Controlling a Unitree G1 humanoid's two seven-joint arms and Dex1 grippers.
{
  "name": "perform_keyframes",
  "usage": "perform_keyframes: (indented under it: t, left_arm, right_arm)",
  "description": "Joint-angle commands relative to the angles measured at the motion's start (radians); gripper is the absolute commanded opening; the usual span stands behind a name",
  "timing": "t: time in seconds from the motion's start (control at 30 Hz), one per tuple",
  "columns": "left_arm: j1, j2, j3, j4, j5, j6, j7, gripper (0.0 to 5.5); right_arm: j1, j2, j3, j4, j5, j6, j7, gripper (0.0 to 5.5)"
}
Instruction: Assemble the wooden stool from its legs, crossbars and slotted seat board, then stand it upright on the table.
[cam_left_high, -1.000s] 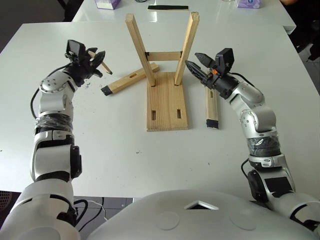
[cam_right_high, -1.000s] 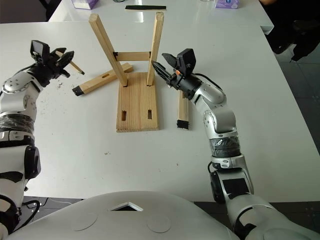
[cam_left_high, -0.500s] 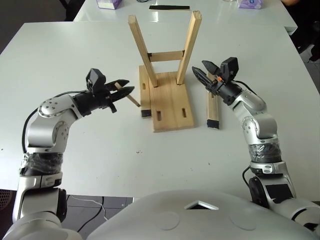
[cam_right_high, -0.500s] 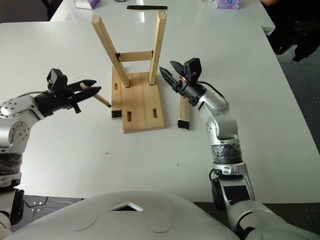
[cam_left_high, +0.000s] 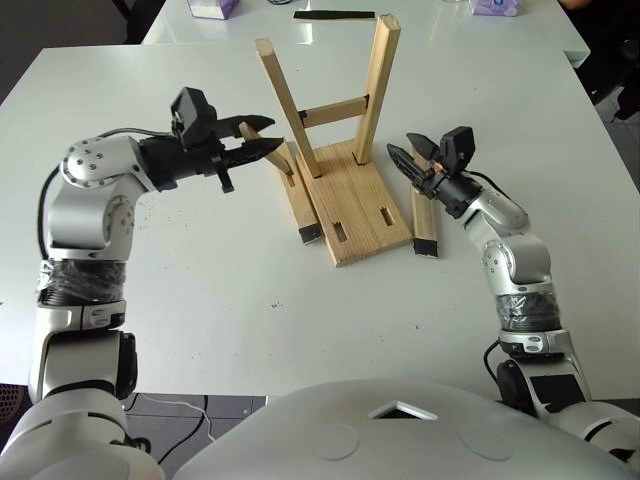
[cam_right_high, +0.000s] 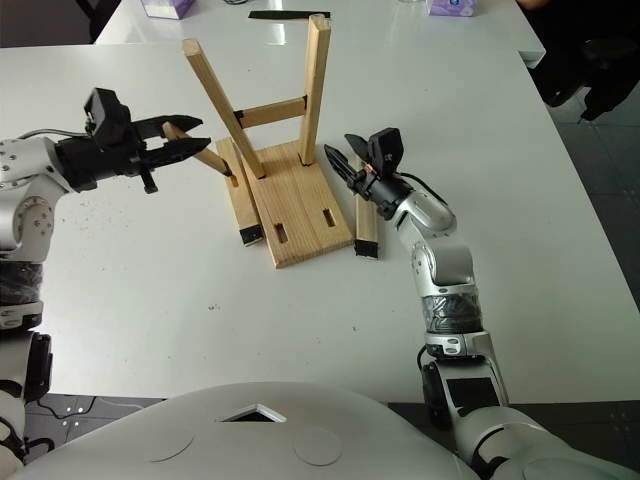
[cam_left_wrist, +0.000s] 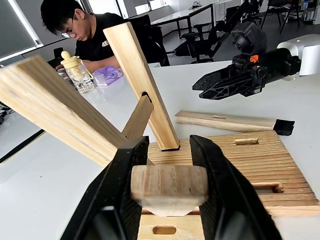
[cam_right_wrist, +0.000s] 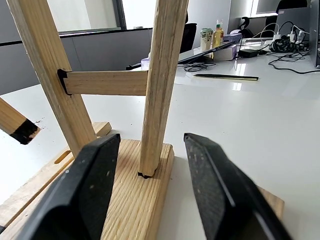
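The pale slotted wooden seat board (cam_left_high: 360, 205) lies flat near the white table's (cam_left_high: 200, 270) middle, with two upright wooden legs (cam_left_high: 285, 100) and one crossbar (cam_left_high: 335, 112) fitted. The left gripper (cam_left_high: 266, 140) pinches a short wooden crossbar (cam_left_wrist: 169, 186). The right gripper (cam_left_high: 398, 147) is partly open, empty. Two loose legs (cam_left_high: 424, 225) wait beside the board.

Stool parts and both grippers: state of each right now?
seat board: flat on table, near two slots empty.
left standing leg: socketed in board, leaning.
right standing leg: socketed in board, near upright.
fitted crossbar: joins the standing legs.
held crossbar: clamped by one end, angled downward.
left loose leg: flat along board's left edge.
right loose leg: flat, right of board.
left gripper: shut on held crossbar.
right gripper: open, empty.
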Motion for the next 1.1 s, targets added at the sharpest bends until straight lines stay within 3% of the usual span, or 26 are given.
perform_keyframes:
  t: [0.03,0.23,0.77,1.1]
  left_arm:
    - [-0.053,-0.040,-0.021,0.148,0.089,-0.141,-0.009,1.32]
    - [-0.085,-0.080,-0.020,0.259,0.153,-0.248,0.011,1.32]
    - [-0.055,-0.090,-0.039,0.343,0.180,-0.263,-0.051,1.32]
    - [-0.020,0.061,-0.104,0.189,0.143,-0.077,-0.269,1.31]
  right_arm:
    - [-0.002,0.006,-0.004,0.028,-0.013,-0.013,-0.002,2.36]
    - [-0.004,0.004,-0.006,0.049,-0.020,-0.016,0.000,2.36]
    - [0.000,0.013,-0.007,0.075,-0.031,-0.031,-0.008,2.36]
    - [0.009,0.022,-0.011,0.073,-0.036,-0.032,-0.017,2.36]
